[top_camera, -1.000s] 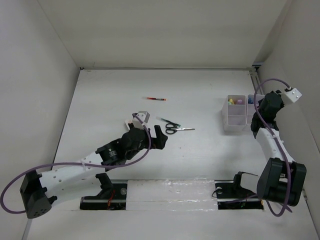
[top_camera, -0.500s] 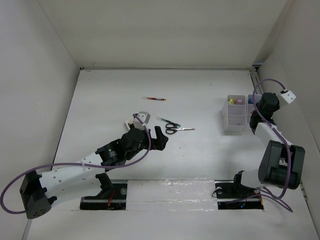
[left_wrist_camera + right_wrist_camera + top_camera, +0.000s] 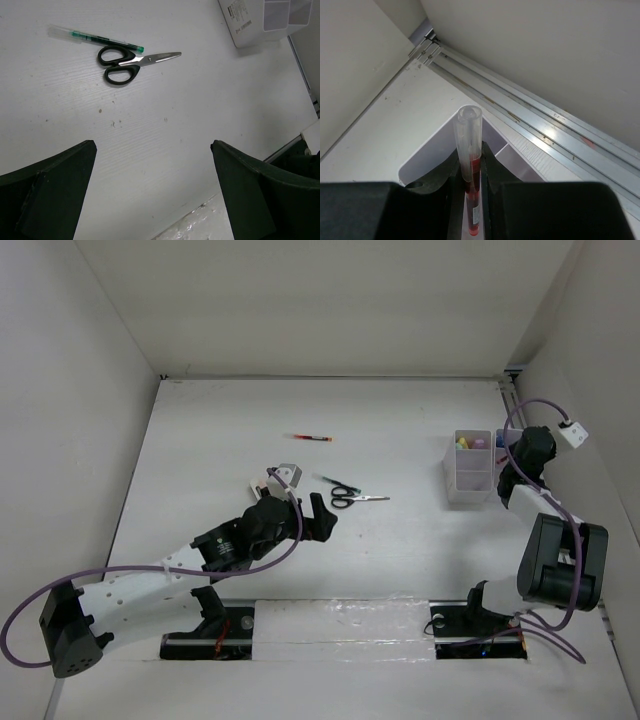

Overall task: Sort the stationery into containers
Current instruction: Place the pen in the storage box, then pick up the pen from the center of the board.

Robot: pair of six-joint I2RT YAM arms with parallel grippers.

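Black-handled scissors [image 3: 350,499] [image 3: 120,62] lie mid-table with a green-tipped clear pen [image 3: 95,38] touching their handles. A thin red pen [image 3: 308,438] lies further back. My left gripper [image 3: 321,515] [image 3: 152,165] hovers open just short of the scissors, nothing between its fingers. The white containers [image 3: 470,480] [image 3: 427,145] stand at the right, with yellow and pink markers [image 3: 470,443] in a back compartment. My right gripper [image 3: 510,472] [image 3: 470,152] is shut on a red pen with a clear cap [image 3: 469,127], held upright over a container.
White walls enclose the table on three sides. An aluminium rail [image 3: 545,130] runs along the right wall just behind the containers. A shiny taped strip [image 3: 340,612] crosses the near edge between the arm bases.
The right arm has folded in closer to its base, and its wrist has shifted slightly left over the containers with the pen still held. The left arm has not moved.
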